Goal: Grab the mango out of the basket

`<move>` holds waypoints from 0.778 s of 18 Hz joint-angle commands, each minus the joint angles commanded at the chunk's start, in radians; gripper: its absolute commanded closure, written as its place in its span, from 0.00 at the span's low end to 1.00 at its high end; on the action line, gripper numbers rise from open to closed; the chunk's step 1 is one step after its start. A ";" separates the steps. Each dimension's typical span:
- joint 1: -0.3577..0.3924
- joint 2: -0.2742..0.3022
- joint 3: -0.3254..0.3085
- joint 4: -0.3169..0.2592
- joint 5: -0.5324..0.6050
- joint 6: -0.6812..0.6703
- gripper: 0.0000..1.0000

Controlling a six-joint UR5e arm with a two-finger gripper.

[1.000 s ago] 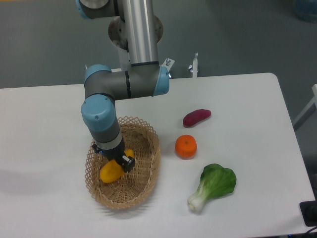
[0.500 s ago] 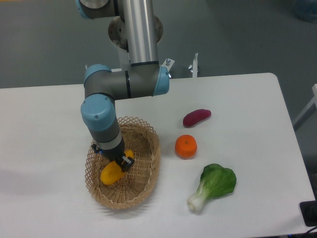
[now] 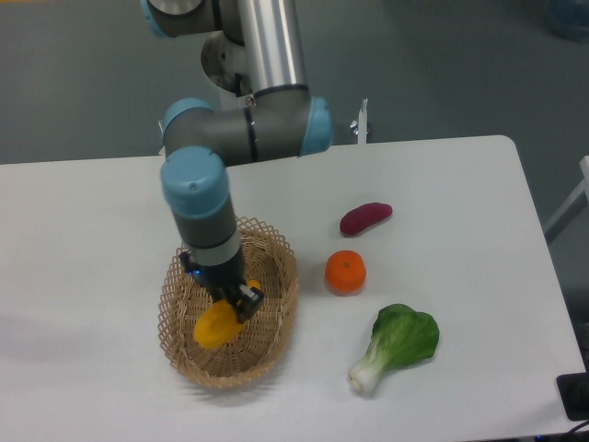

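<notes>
The smooth yellow-orange mango (image 3: 216, 328) hangs above the oval tan woven wicker basket (image 3: 276, 313), clamped by the arm's black end effector (image 3: 235, 302) reaching down from above. The basket stands on a white desk (image 3: 479, 239) before a grey floor. Right of it lie a purple-red sweet potato (image 3: 365, 218), a round orange (image 3: 345, 272) and a leafy green bok choy (image 3: 396, 343).

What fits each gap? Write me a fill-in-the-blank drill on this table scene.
1. The claw is closed on the ____, which is yellow-orange.
2. That fruit sits over the woven ____.
3. The round orange lies between the purple sweet potato and the leafy ____.

Missing words: mango; basket; bok choy
</notes>
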 joint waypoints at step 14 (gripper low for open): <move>0.324 0.049 0.177 -0.296 -0.115 0.443 0.59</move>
